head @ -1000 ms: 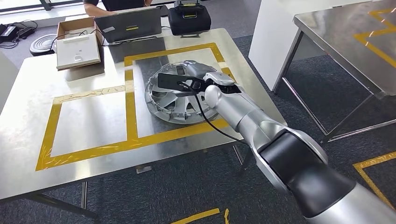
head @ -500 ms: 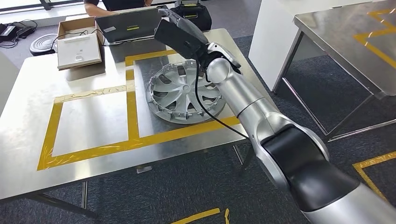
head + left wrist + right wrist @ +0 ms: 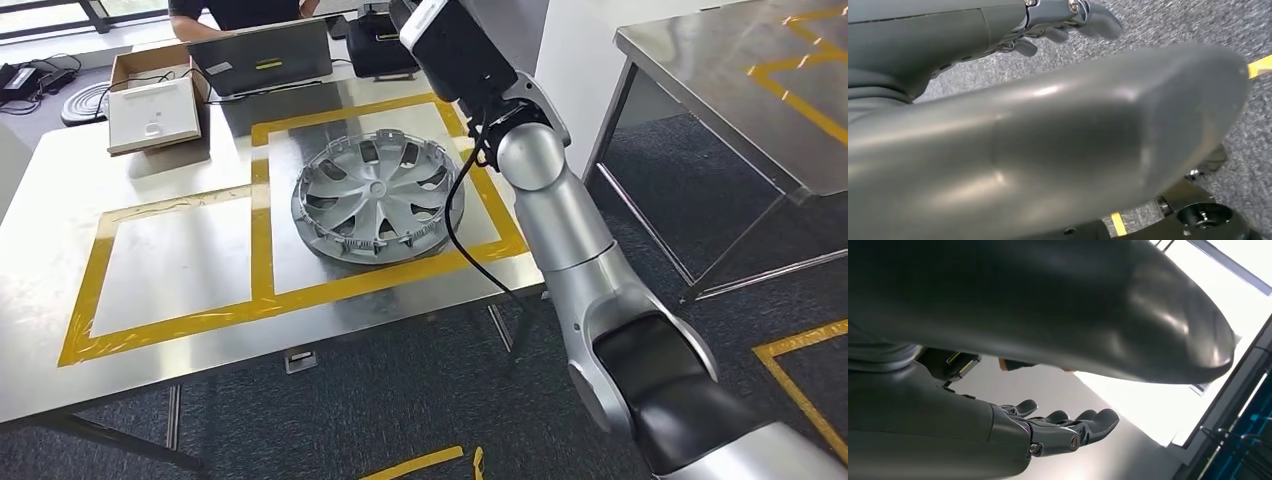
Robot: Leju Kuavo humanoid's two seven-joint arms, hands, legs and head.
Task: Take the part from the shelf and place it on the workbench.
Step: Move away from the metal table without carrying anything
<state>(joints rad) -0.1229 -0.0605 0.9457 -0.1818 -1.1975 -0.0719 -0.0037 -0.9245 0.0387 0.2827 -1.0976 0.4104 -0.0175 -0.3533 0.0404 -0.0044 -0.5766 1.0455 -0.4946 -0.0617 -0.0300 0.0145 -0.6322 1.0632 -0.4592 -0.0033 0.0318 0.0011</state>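
Hanging beside the body, the left hand [image 3: 1058,30] is seen over carpet, its fingers [image 3: 1098,22] loosely curled and nothing visible in them. On the worktop [image 3: 60,200], the part [image 3: 378,200] (a silver wheel cover with curved spokes and a clipped rim) is seen lying flat, face down, inside the right-hand square of yellow tape [image 3: 262,200], a marking presumably laid down as the drop zone; placement is therefore judged complete. Above and beyond it, the right arm [image 3: 555,215] is raised high, apparently to clear the part. The right hand [image 3: 1058,427] is shown with fingers [image 3: 1098,421] extended side by side, holding nothing. Farther back, a laptop [image 3: 265,60] and a cardboard box [image 3: 155,100] are placed.
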